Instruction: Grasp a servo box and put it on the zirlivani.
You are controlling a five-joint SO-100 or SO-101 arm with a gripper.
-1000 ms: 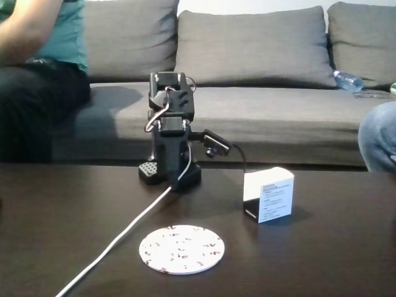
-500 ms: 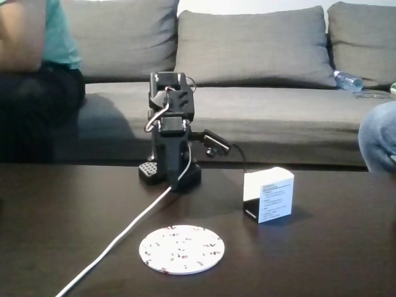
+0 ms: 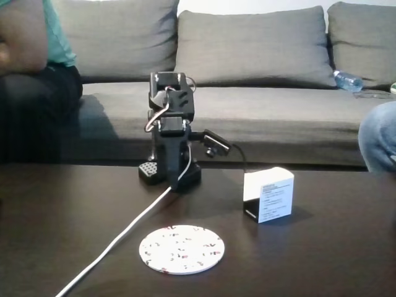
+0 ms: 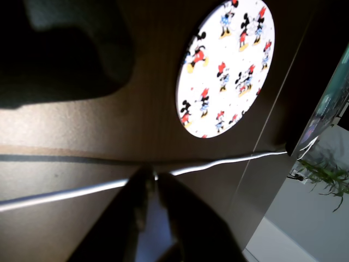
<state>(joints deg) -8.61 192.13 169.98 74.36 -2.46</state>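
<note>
Presently, in the fixed view, the servo box (image 3: 268,195) is standing on the dark table (image 3: 334,260), right of the zirlivani (image 3: 181,249) and apart from it; the folded arm (image 3: 170,133) is sitting behind. Meanwhile, in the wrist view, the gripper (image 4: 154,183) is pointing at a white cable (image 4: 218,162), its jaws nearly pressed together around nothing; the zirlivani (image 4: 226,68) is lying beyond.

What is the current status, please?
Gripper shut, empty, arm folded at its base. Small white cardboard servo box untouched on the dark table. Round white speckled disc bare; white cable alongside.

servo box (image 3: 268,194) right of arm (image 3: 170,133), zirlivani (image 3: 181,249) in front
</note>
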